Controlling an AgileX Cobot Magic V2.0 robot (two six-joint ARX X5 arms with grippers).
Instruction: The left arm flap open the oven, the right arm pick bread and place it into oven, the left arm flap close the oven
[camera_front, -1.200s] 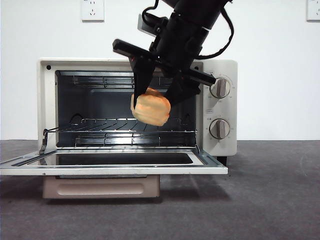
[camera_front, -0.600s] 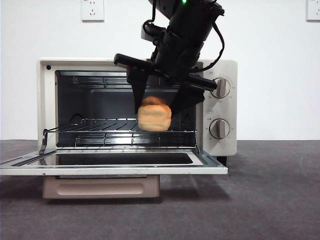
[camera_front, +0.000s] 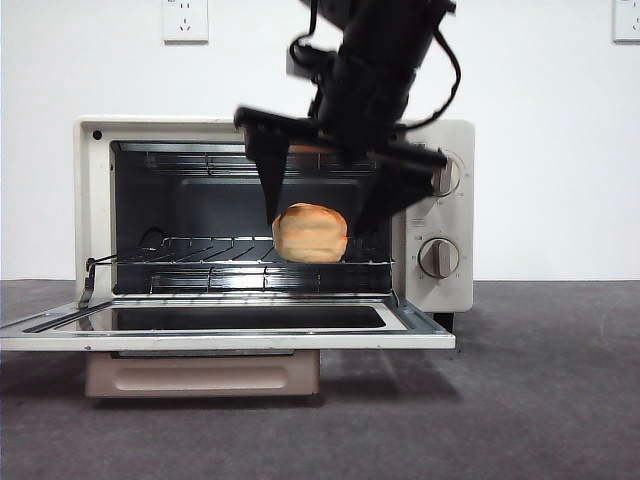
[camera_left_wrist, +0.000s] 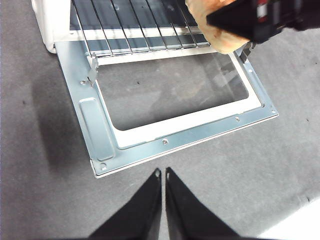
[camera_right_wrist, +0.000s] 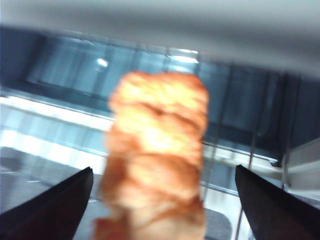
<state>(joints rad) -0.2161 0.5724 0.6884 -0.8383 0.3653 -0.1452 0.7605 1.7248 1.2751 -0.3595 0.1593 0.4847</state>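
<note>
Oven (camera_front: 440, 215) sitting on the grey desk (camera_front: 540, 400) with its door (camera_front: 225, 328) flapped all the way down, flat out in front. Bread (camera_front: 310, 233) resting on the wire rack (camera_front: 200, 252) inside, toward the right half of the cavity, close to the front edge of the rack. Right tool (camera_front: 322, 208) hanging over it from above, jaws spread wide, one on each side of the loaf and clear of the crust, so nothing gripped. Same story from the right wrist: bread (camera_right_wrist: 156, 155) blurry between two far-apart jaw tips. Left tool (camera_left_wrist: 162, 173) hovering above the desk just out from the door's front edge, jaws pinched nearly together, holding nothing.
</note>
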